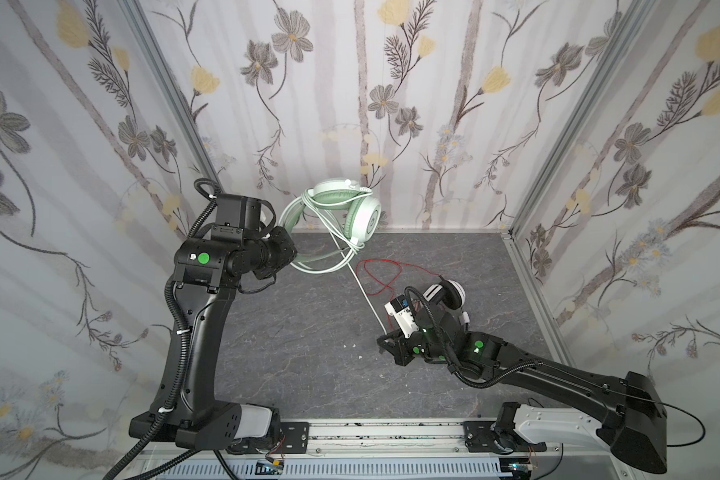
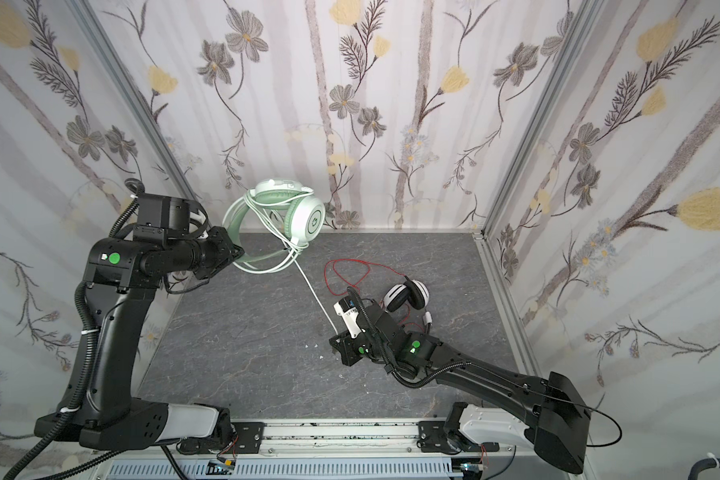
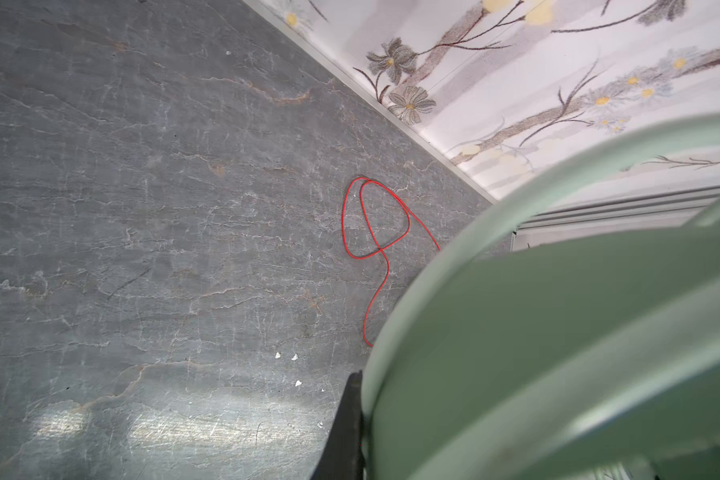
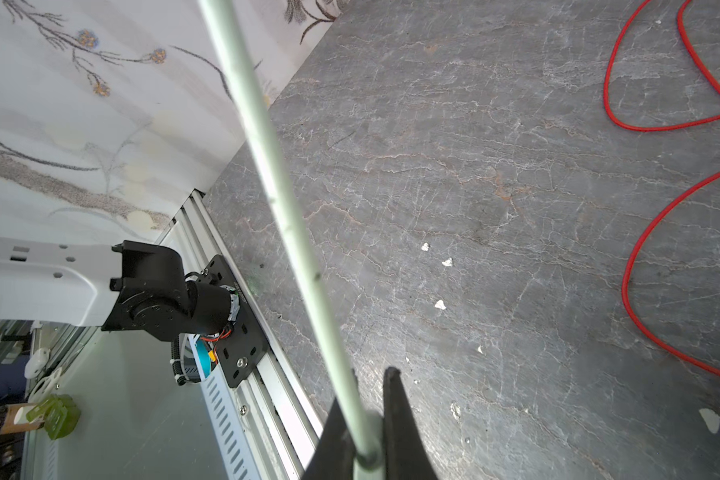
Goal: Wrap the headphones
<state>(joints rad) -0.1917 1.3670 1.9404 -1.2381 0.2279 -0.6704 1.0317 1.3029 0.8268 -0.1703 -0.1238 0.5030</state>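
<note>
Three floral-papered walls (image 1: pixel 391 83) enclose a grey, veined tabletop (image 1: pixel 300 353) dotted with white flecks (image 4: pixel 440 304). The left gripper (image 1: pixel 292 251) clamps the mint green headphones (image 1: pixel 368 216) by the headband, aloft near the back wall. The right gripper (image 4: pixel 366 451) pinches their green cable (image 4: pixel 292 216) (drawn taut). The white-and-black headphones (image 1: pixel 454 291) lie beside a looping red cable (image 1: pixel 381 272).
</note>
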